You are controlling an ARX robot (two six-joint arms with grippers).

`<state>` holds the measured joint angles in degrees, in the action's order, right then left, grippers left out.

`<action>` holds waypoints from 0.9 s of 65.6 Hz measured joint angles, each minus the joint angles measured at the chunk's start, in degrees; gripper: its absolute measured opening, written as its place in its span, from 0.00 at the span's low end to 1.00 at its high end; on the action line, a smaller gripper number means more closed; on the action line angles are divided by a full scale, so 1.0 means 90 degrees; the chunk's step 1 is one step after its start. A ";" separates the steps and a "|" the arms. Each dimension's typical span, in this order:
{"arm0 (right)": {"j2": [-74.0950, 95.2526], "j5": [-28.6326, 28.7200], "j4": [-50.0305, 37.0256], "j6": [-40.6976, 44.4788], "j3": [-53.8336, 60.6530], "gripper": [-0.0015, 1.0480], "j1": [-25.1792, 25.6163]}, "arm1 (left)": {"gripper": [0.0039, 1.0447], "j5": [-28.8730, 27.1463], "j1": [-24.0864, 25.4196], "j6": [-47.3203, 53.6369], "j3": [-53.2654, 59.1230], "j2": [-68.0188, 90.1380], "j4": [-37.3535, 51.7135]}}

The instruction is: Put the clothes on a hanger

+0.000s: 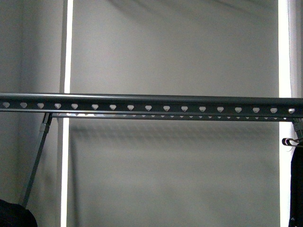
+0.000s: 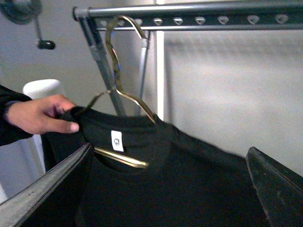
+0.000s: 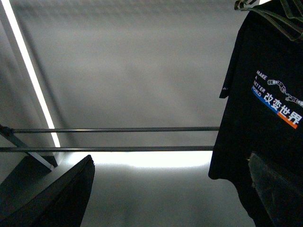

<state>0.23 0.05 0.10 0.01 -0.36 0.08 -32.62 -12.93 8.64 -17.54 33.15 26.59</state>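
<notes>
Left jaws spread wide, facing black garment (image 2: 189,179); person's hand (image 2: 40,116) pinches shoulder.

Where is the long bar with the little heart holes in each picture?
Front view: the heart-hole rail runs straight across the middle, from edge to edge.
Left wrist view: the heart-hole rail sits just above the gold hanger's hook.
Right wrist view: not seen; only two plain bars show.
Shared landmark: the bright light strip on the wall.

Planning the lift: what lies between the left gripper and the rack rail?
Left wrist view: a black shirt on a gold wire hanger, held by a person's hand, lies between left gripper and rail.
</notes>
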 joint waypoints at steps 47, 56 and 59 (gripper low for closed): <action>0.0000 0.0000 -0.0002 0.0000 0.0000 0.93 0.0000 | 0.94 -0.3162 -0.0238 -0.5510 -0.5797 0.7121 -0.4847; 0.0000 0.0000 -0.0002 0.0000 0.0000 0.93 0.0000 | 0.81 -0.2968 -0.0204 -0.5343 -0.5799 0.7235 -0.4262; 0.0000 0.0002 0.0000 0.0000 0.0000 0.93 0.0000 | 0.71 -0.2926 -0.0187 -0.5231 -0.5785 0.7235 -0.4126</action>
<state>0.23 0.08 0.10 0.01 -0.36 0.08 -58.96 -14.61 -38.44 -69.60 98.26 -10.55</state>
